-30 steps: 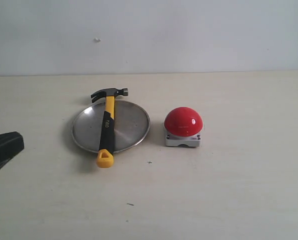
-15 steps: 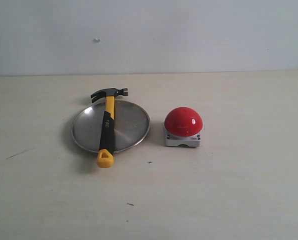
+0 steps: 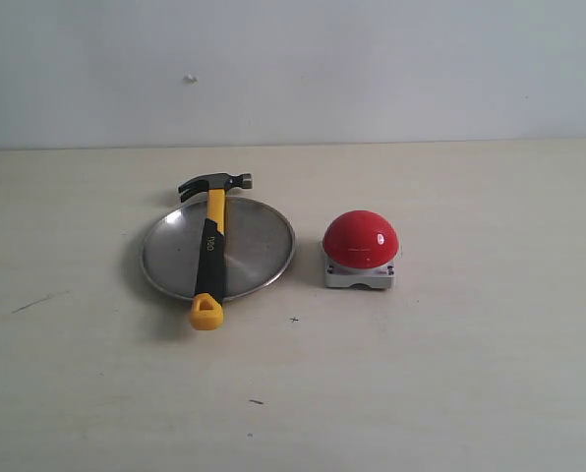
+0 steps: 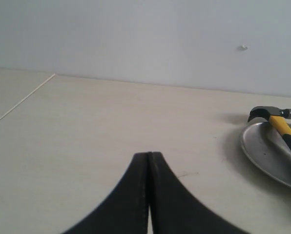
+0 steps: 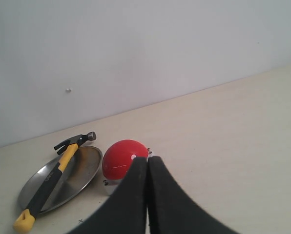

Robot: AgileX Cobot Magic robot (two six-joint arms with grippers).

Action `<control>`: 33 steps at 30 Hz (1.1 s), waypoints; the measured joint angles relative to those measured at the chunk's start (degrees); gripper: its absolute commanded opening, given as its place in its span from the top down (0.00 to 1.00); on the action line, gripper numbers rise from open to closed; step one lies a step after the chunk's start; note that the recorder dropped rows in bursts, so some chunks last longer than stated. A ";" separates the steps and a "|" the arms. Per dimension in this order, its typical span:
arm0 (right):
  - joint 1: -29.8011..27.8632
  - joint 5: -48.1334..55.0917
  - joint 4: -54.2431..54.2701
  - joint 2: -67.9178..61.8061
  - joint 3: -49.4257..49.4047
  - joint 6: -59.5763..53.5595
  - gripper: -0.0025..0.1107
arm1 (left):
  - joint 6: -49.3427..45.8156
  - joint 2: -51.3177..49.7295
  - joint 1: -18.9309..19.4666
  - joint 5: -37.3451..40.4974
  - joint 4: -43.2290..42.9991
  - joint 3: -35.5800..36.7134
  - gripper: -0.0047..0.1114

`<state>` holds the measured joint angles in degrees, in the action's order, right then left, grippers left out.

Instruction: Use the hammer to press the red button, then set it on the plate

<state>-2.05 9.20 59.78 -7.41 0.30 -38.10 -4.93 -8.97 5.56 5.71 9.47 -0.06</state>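
Observation:
The hammer [image 3: 211, 248] lies across the silver plate [image 3: 259, 248], its dark head past the far rim and its yellow looped end over the near rim. Right of the plate sits the red button [image 3: 360, 239] on its grey base. Neither gripper shows in the exterior view. In the left wrist view my left gripper [image 4: 149, 155] is shut on nothing, well away from the hammer [image 4: 280, 123] and the plate [image 4: 267, 153]. My right gripper [image 5: 148, 159] is shut and empty, with the red button [image 5: 120, 159], the plate [image 5: 82, 170] and the hammer [image 5: 55, 174] beyond it.
The light wooden table [image 3: 450, 374] runs back to a plain white wall [image 3: 372, 69]. A seam between table boards [image 4: 23, 99] shows in the left wrist view. Small dark marks [image 3: 256, 401] dot the tabletop near the front.
One second ago a dark part of the left arm showed at the exterior view's left edge; it has withdrawn out of that view. Hammer, plate and button have not moved.

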 measured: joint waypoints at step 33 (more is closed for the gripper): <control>0.00 -7.33 -5.14 0.00 0.00 -10.03 0.98 | -2.11 8.59 0.00 12.25 -1.52 0.10 0.96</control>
<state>-2.05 1.87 54.64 -7.41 0.30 -48.13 -7.04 -0.37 5.56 17.96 7.95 0.04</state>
